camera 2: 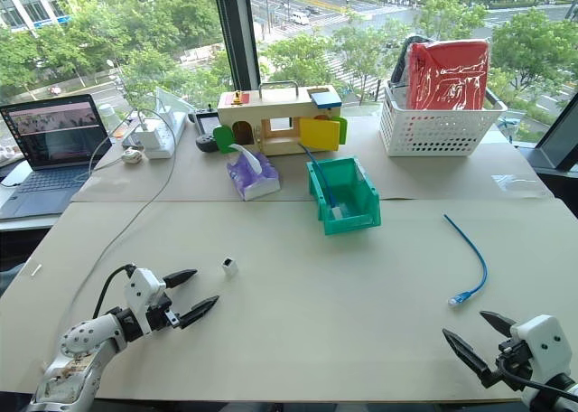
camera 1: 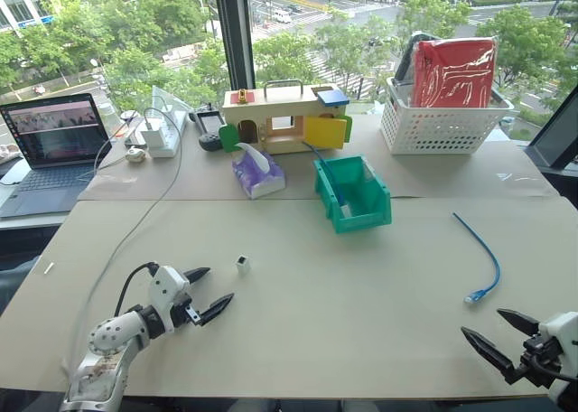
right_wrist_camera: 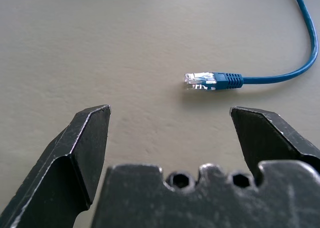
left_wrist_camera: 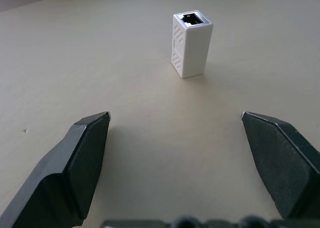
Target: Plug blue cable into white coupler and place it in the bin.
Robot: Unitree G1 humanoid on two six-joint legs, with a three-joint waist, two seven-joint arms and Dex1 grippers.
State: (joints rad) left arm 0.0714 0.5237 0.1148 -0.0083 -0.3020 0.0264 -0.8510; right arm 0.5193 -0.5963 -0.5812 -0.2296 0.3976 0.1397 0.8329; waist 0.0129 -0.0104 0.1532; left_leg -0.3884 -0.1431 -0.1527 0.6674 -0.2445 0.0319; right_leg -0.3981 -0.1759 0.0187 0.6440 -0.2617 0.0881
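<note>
The white coupler (camera 1: 242,265) stands upright on the beige table, its socket facing up (left_wrist_camera: 192,43). My left gripper (camera 1: 219,284) is open a short way in front of it, pointing at it, with nothing between its fingers. The blue cable (camera 1: 486,254) lies curved on the table at the right, its clear plug (right_wrist_camera: 200,80) at the near end. My right gripper (camera 1: 481,322) is open just short of that plug and touches nothing. The teal bin (camera 1: 366,220) sits at the middle back of the table.
A straighter blue cable (camera 1: 327,173) leans inside the bin. Behind it are a toy house (camera 1: 284,118), a purple tissue pack (camera 1: 257,173) and a white lattice basket (camera 1: 440,123). A laptop (camera 1: 50,145) and a white adapter (camera 1: 158,136) with a trailing cord sit at the left.
</note>
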